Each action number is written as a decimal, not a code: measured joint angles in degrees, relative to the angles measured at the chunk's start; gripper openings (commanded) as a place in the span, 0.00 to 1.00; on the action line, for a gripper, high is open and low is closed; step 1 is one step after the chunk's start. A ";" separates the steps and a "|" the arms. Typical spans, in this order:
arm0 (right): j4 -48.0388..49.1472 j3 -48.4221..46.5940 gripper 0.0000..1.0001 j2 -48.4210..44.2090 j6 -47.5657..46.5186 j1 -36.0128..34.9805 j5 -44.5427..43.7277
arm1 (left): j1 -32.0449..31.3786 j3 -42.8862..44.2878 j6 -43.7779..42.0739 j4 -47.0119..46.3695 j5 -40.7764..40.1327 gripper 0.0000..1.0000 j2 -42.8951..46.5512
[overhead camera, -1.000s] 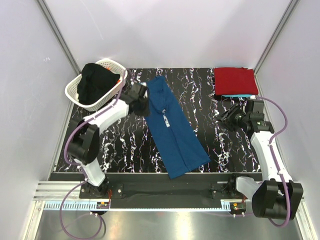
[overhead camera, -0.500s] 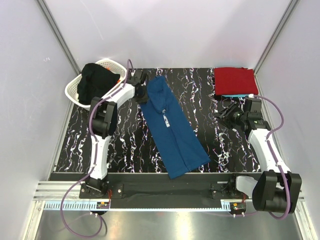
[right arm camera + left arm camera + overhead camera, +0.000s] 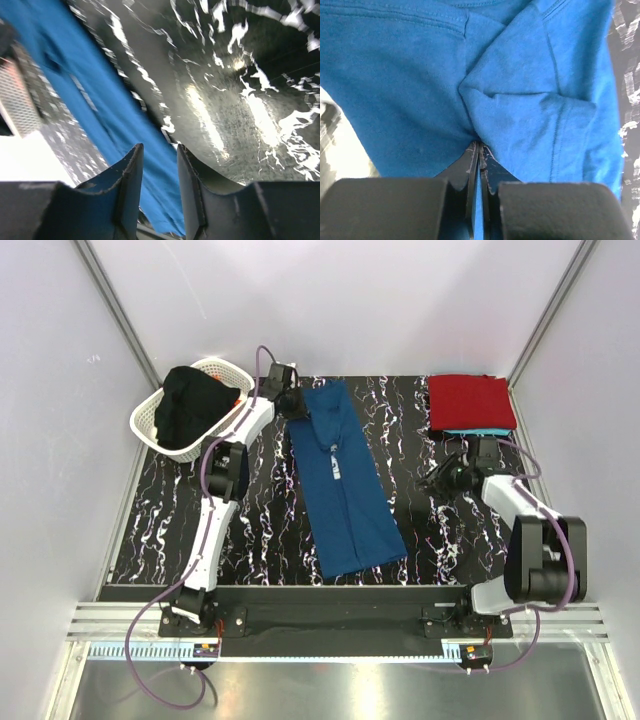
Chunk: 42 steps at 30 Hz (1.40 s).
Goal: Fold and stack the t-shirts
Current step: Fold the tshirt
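Note:
A blue t-shirt [image 3: 340,490] with a small white print lies folded in a long strip down the middle of the table. My left gripper [image 3: 291,400] is shut on its far left corner; in the left wrist view the jaws [image 3: 478,145] pinch a fold of the blue cloth [image 3: 420,75]. A folded red t-shirt [image 3: 470,400] lies on a turquoise one [image 3: 478,430] at the far right. My right gripper [image 3: 437,478] is open and empty, low over the table in front of that stack. In the right wrist view its gripper [image 3: 159,147] points toward the blue shirt [image 3: 100,100].
A white lattice basket [image 3: 147,427] stands at the far left with black cloth [image 3: 195,405] heaped in it. Grey walls close the table on the far, left and right sides.
My left arm has stretched toward the far edge, pulling the shirt's far end with it. The shirt now lies straighter and farther back. My right gripper has shifted slightly left.

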State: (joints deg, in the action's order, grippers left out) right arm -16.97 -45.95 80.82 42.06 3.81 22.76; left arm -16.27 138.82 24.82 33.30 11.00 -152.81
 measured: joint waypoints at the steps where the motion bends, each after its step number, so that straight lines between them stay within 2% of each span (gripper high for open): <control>1: 0.00 -0.04 0.39 1.40 -0.09 -0.63 -0.15 | 0.31 -0.07 0.39 -1.49 1.40 0.07 -0.33; 4: -0.04 -0.11 0.39 5.01 -0.31 -3.45 -0.68 | 1.01 -1.60 2.08 -5.46 5.31 0.09 -0.48; 8: 0.00 -0.39 0.39 6.12 -0.70 -6.82 -0.79 | 1.62 -5.01 3.39 -9.55 10.16 0.21 0.35; 11: -0.09 -0.63 0.39 6.21 -1.22 -8.55 -0.76 | 1.95 -11.23 4.07 -10.47 11.98 0.25 4.52; 13: -0.55 -0.74 0.38 6.34 -1.86 -9.38 -0.81 | 1.90 -17.07 4.24 -10.29 12.07 0.30 9.57; 14: -0.92 -0.74 0.39 6.43 -2.19 -9.86 -0.85 | 1.81 -20.22 4.39 -9.77 12.07 0.37 12.70; 20: -2.91 0.96 0.38 5.14 -3.04 -14.40 -1.03 | 0.07 -40.13 3.54 -9.94 12.87 0.37 37.11; 25: -6.29 3.37 0.38 -1.53 -2.75 -15.87 -1.25 | -6.38 -58.16 2.45 -12.20 12.46 0.40 52.68; 29: -7.48 3.37 0.38 -7.02 -2.38 -15.87 -2.08 | -13.88 -74.95 3.02 -10.36 9.73 0.43 58.49; 33: -8.17 3.37 0.38 -9.79 -1.88 -15.87 -2.32 | -19.37 -85.61 5.40 -8.35 6.43 0.48 62.58; 38: -8.59 3.37 0.38 -9.88 -1.68 -15.89 -2.34 | -23.15 -92.43 9.46 -9.99 3.67 0.53 70.55; 42: -8.70 3.50 0.38 -9.88 -1.68 -15.89 -2.36 | -27.34 -95.41 13.55 -15.58 3.52 0.52 71.38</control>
State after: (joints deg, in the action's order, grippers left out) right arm -25.67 -42.46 70.94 40.38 -12.08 20.40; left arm -43.62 43.42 38.37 17.72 14.52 -81.43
